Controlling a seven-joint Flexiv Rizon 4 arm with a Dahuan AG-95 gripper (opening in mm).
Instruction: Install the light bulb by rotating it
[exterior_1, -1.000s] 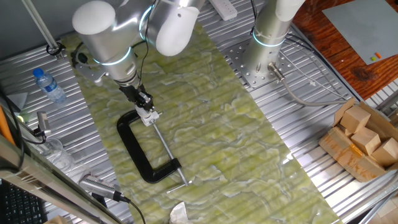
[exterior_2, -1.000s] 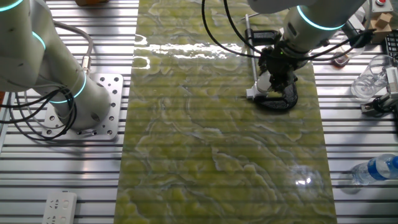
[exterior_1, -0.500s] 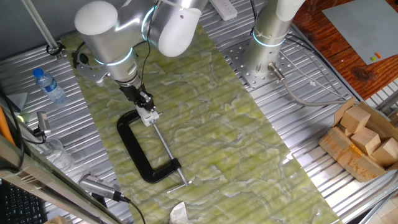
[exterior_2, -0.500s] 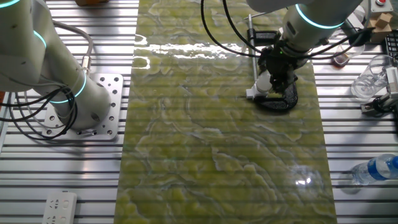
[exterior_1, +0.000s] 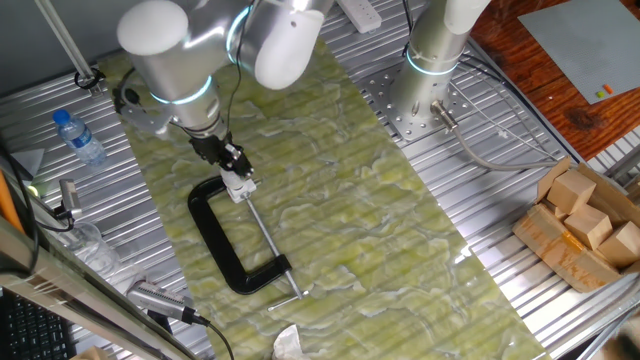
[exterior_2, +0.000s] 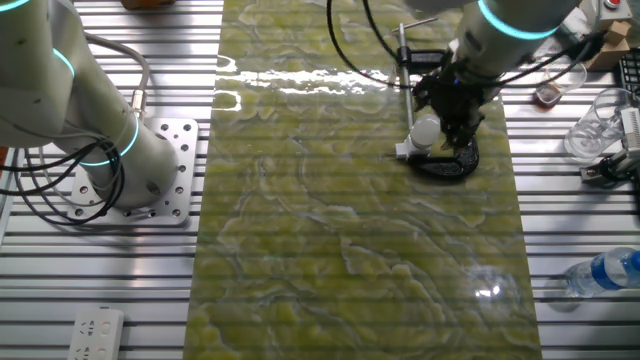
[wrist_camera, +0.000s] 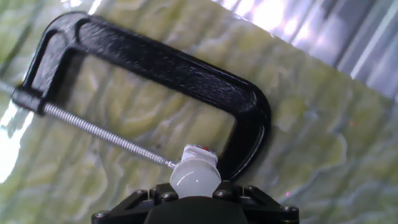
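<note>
The small white light bulb (wrist_camera: 195, 178) sits between my gripper's (wrist_camera: 195, 194) black fingers, and the gripper is open. Its neck points at a small white socket (wrist_camera: 199, 152) with a red mark, fixed at the screw tip of the black C-clamp (wrist_camera: 168, 62). The clamp's threaded screw (wrist_camera: 93, 129) runs up to the socket. In one fixed view my gripper (exterior_1: 232, 170) stands over the clamp's (exterior_1: 215, 240) far end. In the other fixed view the bulb (exterior_2: 425, 131) shows just above the white socket (exterior_2: 405, 152). I cannot tell if the bulb touches the socket.
The clamp lies on a green marbled mat (exterior_1: 340, 210). A water bottle (exterior_1: 78, 137) and a clear cup (exterior_2: 597, 122) stand off the mat. A box of wooden blocks (exterior_1: 585, 225) is at the right. A second arm's base (exterior_1: 432, 60) stands at the back.
My gripper has shifted a little upward. The clamp has not moved.
</note>
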